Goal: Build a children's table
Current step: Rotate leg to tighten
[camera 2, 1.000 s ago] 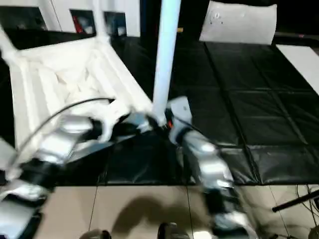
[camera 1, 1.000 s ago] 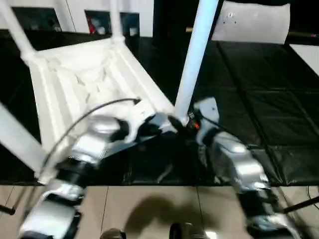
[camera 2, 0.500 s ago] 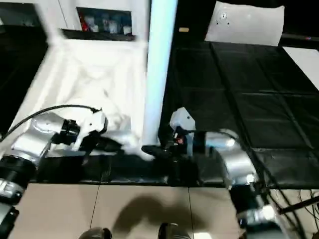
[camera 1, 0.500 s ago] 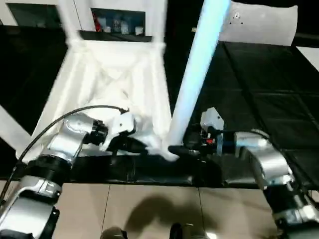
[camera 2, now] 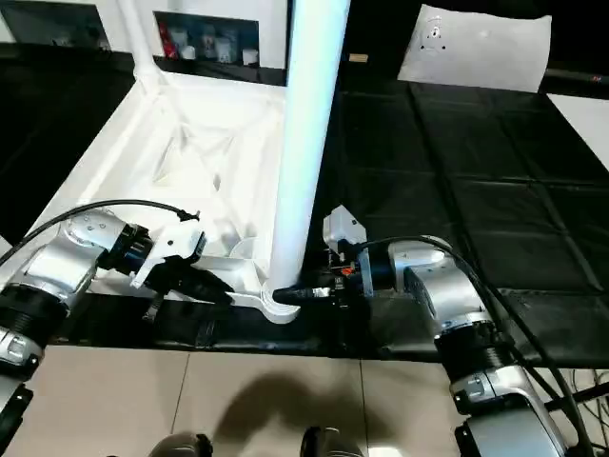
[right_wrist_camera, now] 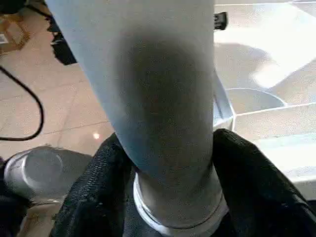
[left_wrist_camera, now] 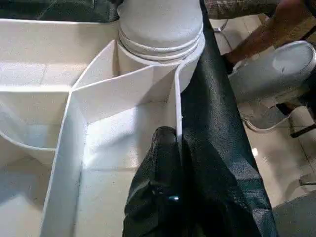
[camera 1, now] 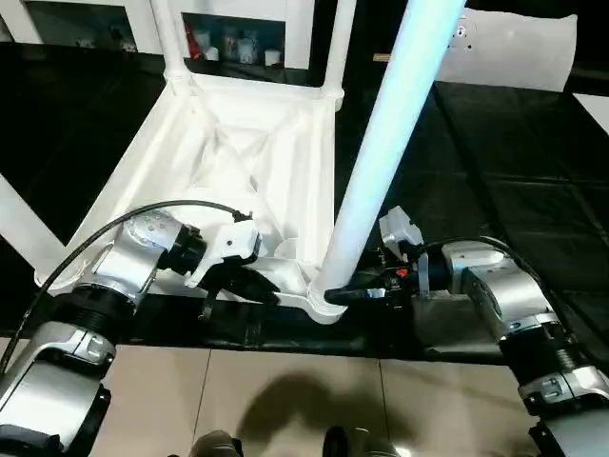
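The children's table [camera 1: 238,162] lies upside down on black mats, its ribbed underside facing up and its white legs rising from the corner sockets. The near leg [camera 1: 381,162] stands in the near corner socket [camera 1: 324,303]. My right gripper [camera 1: 347,295] reaches in from the right and is shut on this leg's base [right_wrist_camera: 158,98], with a black finger [right_wrist_camera: 98,177] pressed against each side. My left gripper [camera 1: 249,286] is shut on the table's thin near rim wall [left_wrist_camera: 178,113], just left of that socket, with one finger [left_wrist_camera: 163,163] inside the rim.
Far legs [camera 1: 171,38] [camera 1: 341,43] and a left leg [camera 1: 24,228] stick up around the work. A flat white panel [camera 1: 519,48] leans at the back right, and a white cabinet [camera 1: 238,29] stands behind. Tan floor [camera 1: 285,400] begins at the mats' near edge.
The head views have shifted and steadied. My right gripper has swung in low and its fingers have closed in on the near leg's base. My left gripper keeps its hold on the rim.
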You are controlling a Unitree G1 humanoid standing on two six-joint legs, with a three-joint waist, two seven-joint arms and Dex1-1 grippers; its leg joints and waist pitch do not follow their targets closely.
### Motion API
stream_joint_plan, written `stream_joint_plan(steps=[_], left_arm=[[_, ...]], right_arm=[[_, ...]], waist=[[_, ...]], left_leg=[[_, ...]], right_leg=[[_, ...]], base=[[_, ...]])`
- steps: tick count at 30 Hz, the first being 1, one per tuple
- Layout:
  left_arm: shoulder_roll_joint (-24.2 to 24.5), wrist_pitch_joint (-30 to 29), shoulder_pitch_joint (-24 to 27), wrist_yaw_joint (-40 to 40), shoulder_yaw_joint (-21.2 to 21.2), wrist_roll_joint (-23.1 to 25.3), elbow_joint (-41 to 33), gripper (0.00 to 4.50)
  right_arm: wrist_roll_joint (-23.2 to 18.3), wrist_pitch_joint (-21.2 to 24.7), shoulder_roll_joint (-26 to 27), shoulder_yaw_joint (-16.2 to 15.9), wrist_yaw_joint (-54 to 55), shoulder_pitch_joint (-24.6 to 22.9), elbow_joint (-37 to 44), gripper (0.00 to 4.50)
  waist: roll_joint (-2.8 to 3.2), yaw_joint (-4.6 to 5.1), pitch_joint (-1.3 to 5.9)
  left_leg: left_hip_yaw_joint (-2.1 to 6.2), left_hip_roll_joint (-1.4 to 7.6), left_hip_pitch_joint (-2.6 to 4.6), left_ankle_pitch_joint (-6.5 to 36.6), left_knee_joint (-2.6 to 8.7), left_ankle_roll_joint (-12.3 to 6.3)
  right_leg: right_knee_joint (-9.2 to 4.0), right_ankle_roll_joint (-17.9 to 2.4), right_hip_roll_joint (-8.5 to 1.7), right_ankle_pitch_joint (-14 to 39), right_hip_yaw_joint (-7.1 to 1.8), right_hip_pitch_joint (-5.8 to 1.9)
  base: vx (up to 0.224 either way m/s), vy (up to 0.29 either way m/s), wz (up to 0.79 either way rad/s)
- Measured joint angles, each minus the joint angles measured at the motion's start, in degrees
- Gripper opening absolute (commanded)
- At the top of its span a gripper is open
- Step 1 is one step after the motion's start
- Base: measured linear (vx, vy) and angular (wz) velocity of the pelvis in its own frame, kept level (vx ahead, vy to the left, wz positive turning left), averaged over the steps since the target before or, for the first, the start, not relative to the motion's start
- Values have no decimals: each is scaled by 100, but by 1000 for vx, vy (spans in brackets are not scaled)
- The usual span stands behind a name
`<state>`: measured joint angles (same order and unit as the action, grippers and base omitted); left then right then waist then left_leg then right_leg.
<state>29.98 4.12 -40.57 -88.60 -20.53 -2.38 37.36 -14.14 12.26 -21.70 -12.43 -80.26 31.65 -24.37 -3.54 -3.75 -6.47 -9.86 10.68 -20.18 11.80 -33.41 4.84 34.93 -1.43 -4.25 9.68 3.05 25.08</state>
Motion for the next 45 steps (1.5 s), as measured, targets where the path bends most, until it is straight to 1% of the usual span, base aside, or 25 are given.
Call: stream_joint_plan(steps=[3, 7, 9, 12, 13, 15, 17, 19, 22, 24, 25, 26, 28, 29, 30, 32, 34, 35, 36, 39, 42, 43, 45], left_arm=[[3, 64, -58, -13, -62, -20, 88, 0], [-41, 85, -84, -69, -3, 25, 180, 0], [-108, 4, -84, -23, 54, 48, 180, 0], [-142, -142, -86, 227, 67, 55, 156, 0], [-192, -361, -83, 509, 152, 106, 110, 0], [-258, -677, -80, 890, 247, 166, 63, 0], [-498, -1290, -1, 1447, 422, 221, -164, 0], [-781, -1763, 48, 1950, 541, 241, -333, 0], [-1111, -2216, 108, 2542, 673, 275, -514, 0], [-1354, -2480, 132, 3060, 783, 369, -626, 0], [-1559, -2652, 141, 3420, 849, 435, -693, 0], [-1689, -2774, 147, 3667, 879, 445, -738, 0], [-2027, -3131, 167, 4252, 972, 535, -919, 0], [-2131, -3231, 168, 4397, 985, 569, -983, 0], [-2188, -3291, 171, 4463, 986, 582, -1024, 0], [-2210, -3357, 193, 4498, 986, 583, -1122, 0], [-2202, -3366, 230, 4501, 981, 599, -1222, 0], [-2169, -3357, 255, 4494, 958, 601, -1280, 0], [-2143, -3339, 284, 4481, 937, 602, -1333, 0], [-1984, -3236, 398, 4326, 878, 601, -1509, 0], [-1734, -3038, 488, 4017, 826, 569, -1590, 0], [-1585, -2957, 511, 3868, 827, 549, -1592, 0], [-1359, -2784, 555, 3606, 826, 504, -1584, 0]], right_arm=[[-5, 2, 1, -5, -27, 12, -21, 211], [-5, 84, 14, -4, -20, -5, 19, 204], [-5, 174, 42, 29, 79, -82, 151, 204], [-21, 234, 161, 180, 458, -296, 339, 204], [21, 313, 310, 301, 860, -417, 422, 204], [70, 425, 501, 441, 1459, -502, 531, 202], [181, 660, 768, 700, 2323, -704, 808, 201], [341, 782, 956, 894, 2984, -744, 909, 200], [576, 864, 1237, 1052, 3768, -742, 972, 198], [778, 870, 1637, 1221, 4530, -726, 967, 197], [914, 879, 1877, 1312, 5052, -695, 956, 196], [987, 881, 2006, 1341, 5402, -658, 936, 196], [1147, 901, 2389, 1522, 6221, -525, 849, 196], [1177, 901, 2415, 1535, 6386, -488, 832, 196], [1180, 892, 2415, 1540, 6448, -481, 832, 230], [1178, 842, 2417, 1545, 6473, -481, 841, 265], [1175, 811, 2464, 1546, 6471, -482, 866, 275], [1175, 772, 2467, 1545, 6458, -491, 872, 288], [1175, 724, 2467, 1545, 6414, -521, 887, 312], [1087, 678, 2424, 1536, 6097, -622, 986, 324], [813, 654, 2135, 1420, 5527, -741, 1068, 358], [716, 655, 2023, 1386, 5257, -764, 1074, 371], [563, 652, 1709, 1258, 4688, -789, 1076, 394]], waist=[[0, -13, 0], [0, -24, 0], [1, -41, 0], [1, -67, 0], [1, -64, 1], [3, -15, -1], [6, 46, -2], [7, 126, -2], [20, 195, 2], [36, 207, 11], [53, 213, 19], [65, 215, 24], [73, 218, 28], [73, 212, 28], [77, 209, 31], [87, 204, 37], [88, 204, 37], [88, 208, 37], [88, 210, 37], [88, 233, 37], [88, 240, 35], [90, 241, 35], [93, 234, 32]], left_leg=[[0, 5, -3, 0, -12, 0], [0, 9, -1, 0, -15, 1], [1, 10, 0, 0, -14, 2], [0, 13, 8, 1, -14, 7], [-1, 15, 8, 10, -13, 30], [-3, 14, 8, 10, -17, 42], [-3, 14, 13, 6, -15, 43], [-3, 10, 14, 4, -16, 42], [-3, 8, 14, 3, -5, 41], [-2, 9, 15, 3, 1, 41], [-2, 6, 11, 3, 0, 41], [-2, 3, 9, 3, 1, 40], [-2, 1, 4, 2, 6, 39], [-2, 0, -3, 2, 9, 39], [-2, -1, -4, 2, 16, 39], [-4, -7, -4, 1, 34, 36], [-4, -7, -3, -16, 56, 9], [-5, -6, -3, -16, 65, 8], [-5, -4, -5, -16, 71, 8], [-10, 5, -9, -15, 80, 6], [-12, 11, -6, -15, 80, 6], [-13, 14, -5, -16, 80, 6], [-12, 18, -5, -17, 79, 5]], right_leg=[[2, 0, 0, 0, 5, -3], [5, -1, 0, 0, 8, -7], [5, -1, 0, 0, 10, -9], [7, -9, -1, -5, 11, -17], [9, -17, 0, -11, 11, -27], [6, -15, 0, -12, 11, -32], [-1, 9, -1, 2, 11, -40], [-12, 16, -4, 7, 11, -40], [-25, 18, -3, 8, 11, -39], [-25, 19, -2, 8, 12, -36], [-25, 19, -3, 8, 11, -32], [-25, 19, -4, 8, 10, -30], [-25, 20, -4, 8, 7, -26], [-28, 21, -4, 8, 7, -20], [-32, 23, -4, 6, 7, -21], [-33, 26, -4, 1, 1, -22], [-33, 16, -2, -4, 1, -17], [-34, 15, -1, -2, 2, -13], [-40, 13, 2, 0, 4, -11], [-50, 10, 9, 2, 8, -5], [-50, 8, 13, 2, 10, -6], [-49, 3, 16, -2, 11, -6], [-48, -8, 18, -8, 15, -6]], base=[[0, 0, 0], [0, 0, 0], [0, 0, 0], [0, 0, 0], [0, 0, 0], [-28, -2, -2], [-50, 0, -3], [0, 0, 0], [0, 0, 0], [0, 0, 0], [0, 0, 0], [0, 0, 0], [0, 0, 0], [0, 0, 0], [0, 0, 0], [56, 2, 5], [58, -6, 2], [53, -8, 1], [0, 0, 0], [0, 0, 0], [0, 0, 0], [0, 0, 0], [0, 0, 0]])
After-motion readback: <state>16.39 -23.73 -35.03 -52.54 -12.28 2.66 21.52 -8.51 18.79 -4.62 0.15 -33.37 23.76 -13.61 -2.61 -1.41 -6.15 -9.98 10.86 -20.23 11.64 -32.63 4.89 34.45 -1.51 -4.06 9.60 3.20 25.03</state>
